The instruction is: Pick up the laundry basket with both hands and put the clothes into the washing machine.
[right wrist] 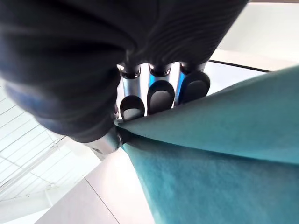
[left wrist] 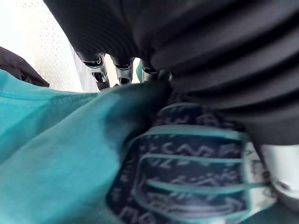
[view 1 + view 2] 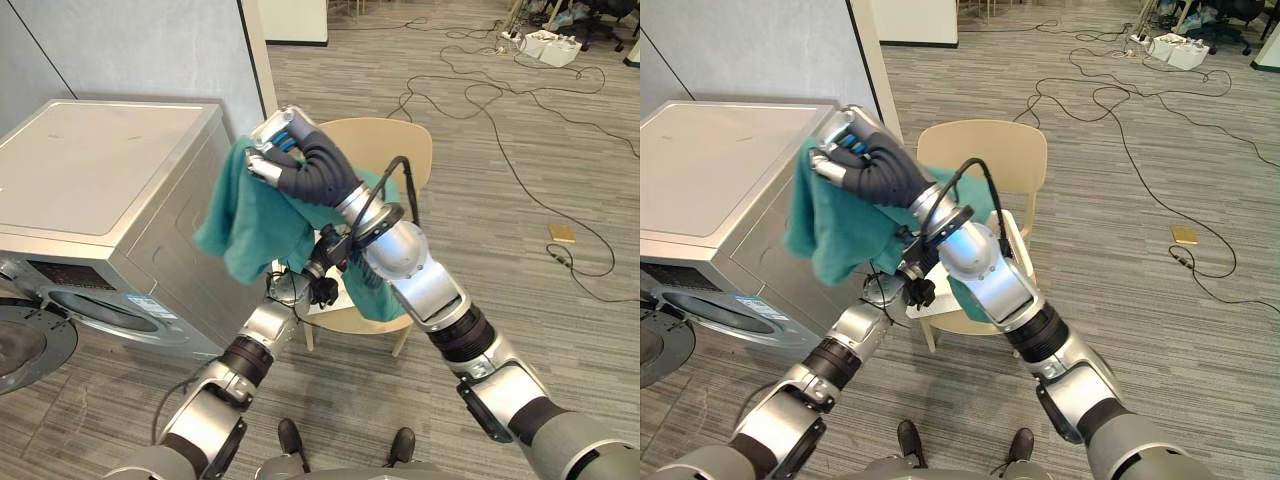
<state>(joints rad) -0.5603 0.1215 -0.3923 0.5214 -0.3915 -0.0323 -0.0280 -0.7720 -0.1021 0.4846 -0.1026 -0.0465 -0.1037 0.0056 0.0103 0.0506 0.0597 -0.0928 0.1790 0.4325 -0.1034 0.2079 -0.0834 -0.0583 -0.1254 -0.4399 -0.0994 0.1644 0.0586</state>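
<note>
The teal cloth hangs in the air, bunched at its top in our right hand, just off the near top corner of the washing machine. In the right wrist view the fingers are curled tight against the thumb, with a fold of the cloth pinched between them. Its lower tail trails toward five o'clock, under our forearm, to the laundry basket on the wooden chair.

Our left hand is low at the basket, among more teal fabric and a dark patterned garment. Cloth covers its fingertips, so we cannot tell whether they grip anything.

The drum opening lies at about eight o'clock from the held cloth, on the machine's front, with the door swung open to the left of it. To do this step well, we judge we should:
- keep the pinch firm
- raise the tail clear of the basket rim
- swing down and round the corner, so the cloth goes in low end first
</note>
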